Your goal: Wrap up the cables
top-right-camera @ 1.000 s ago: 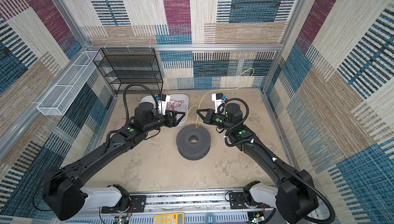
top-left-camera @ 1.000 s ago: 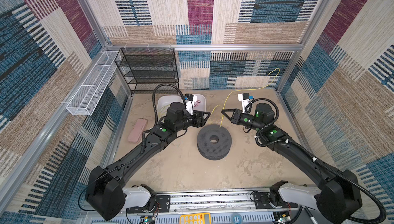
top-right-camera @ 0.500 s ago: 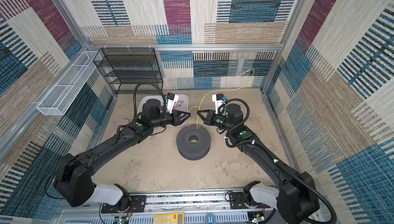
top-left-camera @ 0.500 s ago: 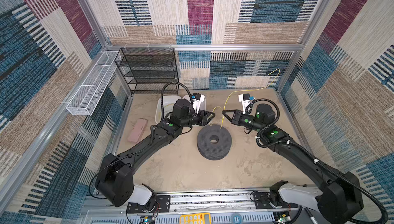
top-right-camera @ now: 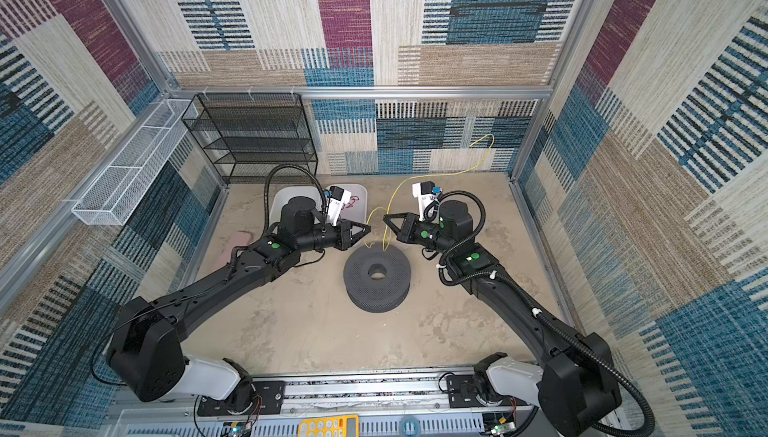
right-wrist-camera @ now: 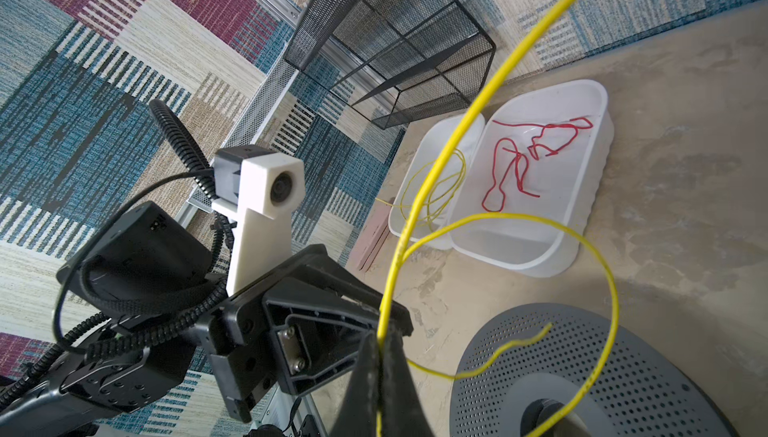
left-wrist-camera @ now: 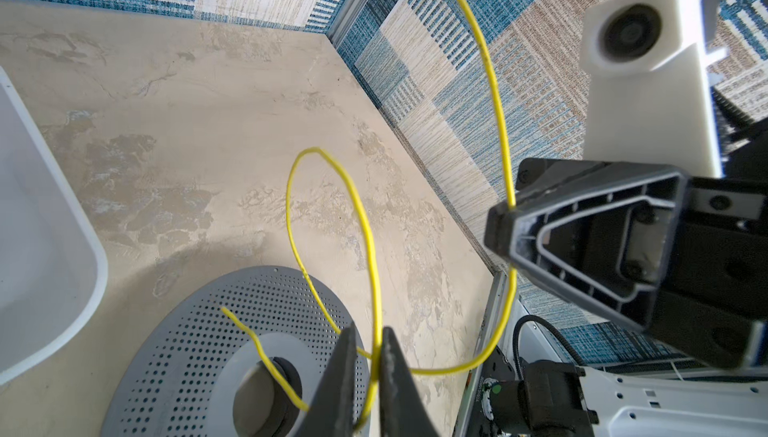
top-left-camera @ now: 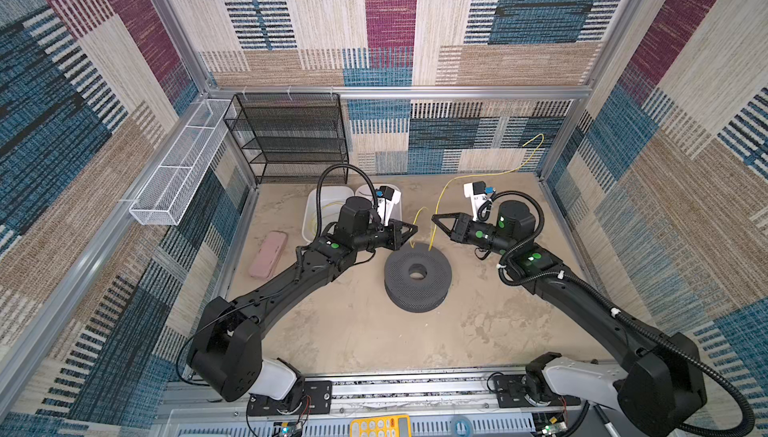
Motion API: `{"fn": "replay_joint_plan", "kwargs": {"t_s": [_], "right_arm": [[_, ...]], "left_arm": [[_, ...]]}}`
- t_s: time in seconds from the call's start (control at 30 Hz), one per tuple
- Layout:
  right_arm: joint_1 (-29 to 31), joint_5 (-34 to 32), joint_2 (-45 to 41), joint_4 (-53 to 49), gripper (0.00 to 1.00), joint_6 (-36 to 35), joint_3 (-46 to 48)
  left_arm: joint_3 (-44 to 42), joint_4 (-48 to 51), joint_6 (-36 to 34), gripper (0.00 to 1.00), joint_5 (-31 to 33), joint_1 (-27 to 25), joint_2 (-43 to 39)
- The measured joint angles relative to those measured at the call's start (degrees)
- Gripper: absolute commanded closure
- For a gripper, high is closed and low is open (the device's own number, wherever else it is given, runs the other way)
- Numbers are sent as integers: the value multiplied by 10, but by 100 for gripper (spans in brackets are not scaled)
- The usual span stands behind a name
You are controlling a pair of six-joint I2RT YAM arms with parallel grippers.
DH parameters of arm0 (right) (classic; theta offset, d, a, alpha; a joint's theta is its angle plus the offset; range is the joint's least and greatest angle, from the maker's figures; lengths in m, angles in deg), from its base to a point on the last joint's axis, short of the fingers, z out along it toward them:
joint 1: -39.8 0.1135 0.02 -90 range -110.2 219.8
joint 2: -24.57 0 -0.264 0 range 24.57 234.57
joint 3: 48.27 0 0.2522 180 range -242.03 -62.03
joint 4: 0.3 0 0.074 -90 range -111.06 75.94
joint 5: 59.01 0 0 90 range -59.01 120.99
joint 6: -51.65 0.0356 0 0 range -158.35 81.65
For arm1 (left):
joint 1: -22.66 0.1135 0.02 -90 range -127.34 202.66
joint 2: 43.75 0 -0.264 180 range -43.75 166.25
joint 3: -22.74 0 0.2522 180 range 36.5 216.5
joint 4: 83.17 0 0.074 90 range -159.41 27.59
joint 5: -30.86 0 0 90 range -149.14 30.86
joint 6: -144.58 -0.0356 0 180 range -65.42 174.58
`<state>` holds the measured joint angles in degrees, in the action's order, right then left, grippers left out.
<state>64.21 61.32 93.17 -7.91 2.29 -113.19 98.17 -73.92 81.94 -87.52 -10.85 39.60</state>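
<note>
While it arcs in loose loops above the grey perforated spool (top-left-camera: 432, 285) on the tabletop (top-left-camera: 353, 331), thin bright-yellow cable (left-wrist-camera: 501, 123) is pinched by right claw; left claw is closing around it.

Yellow cables (left-wrist-camera: 316, 149): smooth, slightly glossy plastic sheath. Dark-grey spool (top-left-camera: 432, 285): matt plastic, perforated face. White tubs (right-wrist-camera: 582, 164): smooth, glossy plastic. Black shelf rack (top-left-camera: 291, 131): matt metal mesh. White wall basket (top-left-camera: 174, 189): coated wire mesh. Black left pincer (left-wrist-camera: 369, 331) and right pincer (right-wrist-camera: 379, 339): matt ribbed plastic. Beige tabletop (top-left-camera: 353, 331): matt, mottled, stone-like. Patterned walls (top-left-camera: 390, 6): coarse woven cloth. Silver frame rails (top-left-camera: 457, 92): brushed bare metal. Pink case (top-left-camera: 268, 254): matt, smooth.
</note>
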Motion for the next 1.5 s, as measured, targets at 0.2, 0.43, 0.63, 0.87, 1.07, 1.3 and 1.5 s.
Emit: {"fn": "replay_joint_plan", "kwargs": {"t_s": [0.2, 0.43, 0.63, 0.87, 1.07, 1.3, 1.5], "right_arm": [[-1, -23, -18, -10, 100, -7, -1], [-39, -36, -39, -18, 100, -19, 19], [-84, -45, -46, -22, 100, -20, 51], [-111, -71, -36, -2, 100, 0, 80], [-153, -100, -4, 48, 100, 42, 75], [-202, -97, 78, 108, 100, 83, -18], [-245, -78, 141, 151, 100, 126, -81]], "left_arm": [[-24, -3, -3, 100, 40, 0, -27], [-87, -52, 10, 100, 93, 10, -88], [-161, -137, 31, 100, 128, 24, -136], [-231, -252, 52, 100, 132, 30, -170], [-251, -305, 60, 100, 114, 32, -184], [-256, -311, 76, 100, 84, 32, -186], [-267, -313, 88, 100, 54, 32, -188]]}}
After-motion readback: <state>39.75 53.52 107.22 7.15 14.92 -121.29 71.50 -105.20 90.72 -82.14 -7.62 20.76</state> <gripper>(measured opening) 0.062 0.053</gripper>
